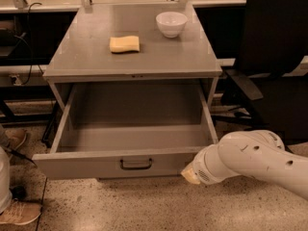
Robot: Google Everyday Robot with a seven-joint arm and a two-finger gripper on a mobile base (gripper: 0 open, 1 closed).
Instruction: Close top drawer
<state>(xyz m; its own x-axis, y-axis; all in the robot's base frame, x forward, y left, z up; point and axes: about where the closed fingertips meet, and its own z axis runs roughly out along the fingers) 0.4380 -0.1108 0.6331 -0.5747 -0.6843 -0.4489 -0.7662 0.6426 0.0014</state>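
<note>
top drawer [86, 165]: pulled right out, lower centre of frame, front running left to right
gripper [191, 175]: lower right, at the front's right end (wide or narrow, cannot tell)
push needed: up the frame, into the cabinet [96, 61]

Matt grey top drawer [86, 165], glossy white bowl [171, 23], speckled polished floor [120, 206]; smooth pale pincer [190, 175] at drawer's front-right corner.

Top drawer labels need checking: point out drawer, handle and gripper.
top drawer [86, 166], camera view, front panel.
handle [136, 168], camera view, loop bar.
gripper [191, 175], camera view, tip by drawer's front right corner.
</note>
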